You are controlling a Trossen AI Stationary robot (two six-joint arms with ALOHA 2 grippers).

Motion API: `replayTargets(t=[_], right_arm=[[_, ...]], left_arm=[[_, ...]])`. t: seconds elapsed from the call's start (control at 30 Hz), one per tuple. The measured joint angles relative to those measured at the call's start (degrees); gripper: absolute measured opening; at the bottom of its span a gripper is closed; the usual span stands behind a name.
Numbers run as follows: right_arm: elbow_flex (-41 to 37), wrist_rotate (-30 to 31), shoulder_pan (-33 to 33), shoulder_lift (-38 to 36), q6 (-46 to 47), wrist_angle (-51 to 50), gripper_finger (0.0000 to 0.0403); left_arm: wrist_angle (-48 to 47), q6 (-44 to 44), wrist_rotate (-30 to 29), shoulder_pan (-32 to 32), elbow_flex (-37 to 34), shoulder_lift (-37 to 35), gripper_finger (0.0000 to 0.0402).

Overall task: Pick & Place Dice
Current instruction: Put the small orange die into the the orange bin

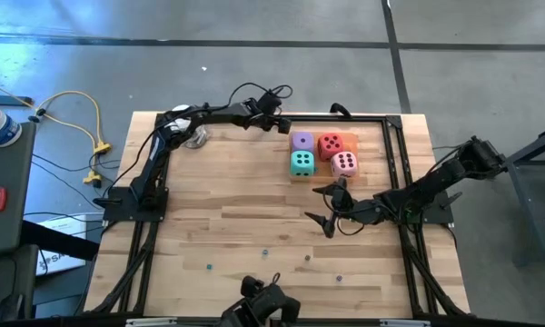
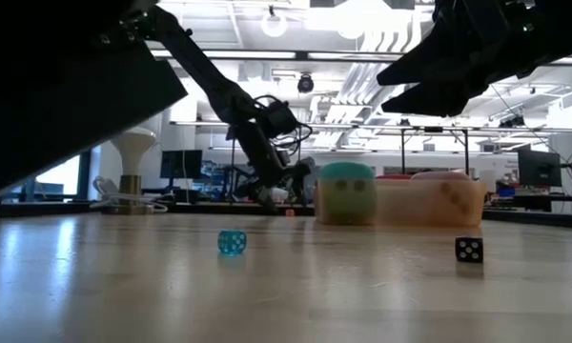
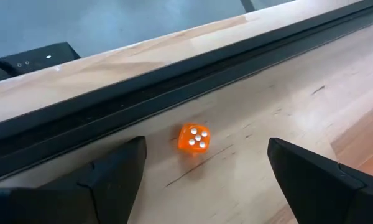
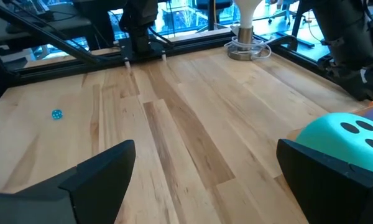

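Note:
Four big soft dice stand together at the table's far right: purple (image 1: 302, 141), red (image 1: 331, 145), teal (image 1: 302, 163) and pink (image 1: 344, 163). They rest on an orange-tan tray (image 1: 350, 140). In the low view the teal die (image 2: 347, 193) stands at the tray's left end. My right gripper (image 1: 331, 206) is open and empty just near of the dice; the teal die (image 4: 348, 134) shows beside one finger. My left gripper (image 1: 279, 123) is open by the far rail. Its fingers stand on either side of a tiny orange die (image 3: 193, 138) without touching it.
A black frame rail (image 3: 174, 74) runs along the far edge, and side rails (image 1: 401, 173) run along the left and right. Tiny dice lie near the front, one blue (image 2: 232, 242) and one black (image 2: 468, 250). A white stand (image 1: 195, 136) sits at the far left.

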Motion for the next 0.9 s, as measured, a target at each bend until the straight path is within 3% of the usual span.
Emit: replayTargets(t=[0.43, 0.9], right_arm=[[0.0, -0.2, 0.1, 0.0, 0.5, 0.0, 0.0382], [0.0, -0.1, 0.1, 0.0, 0.5, 0.0, 0.0382]], left_arm=[[0.0, 0.2, 0.0, 0.4, 0.0, 0.0, 0.0327], [-0.1, 0.5, 1.4, 1.1, 0.0, 0.1, 0.0234]])
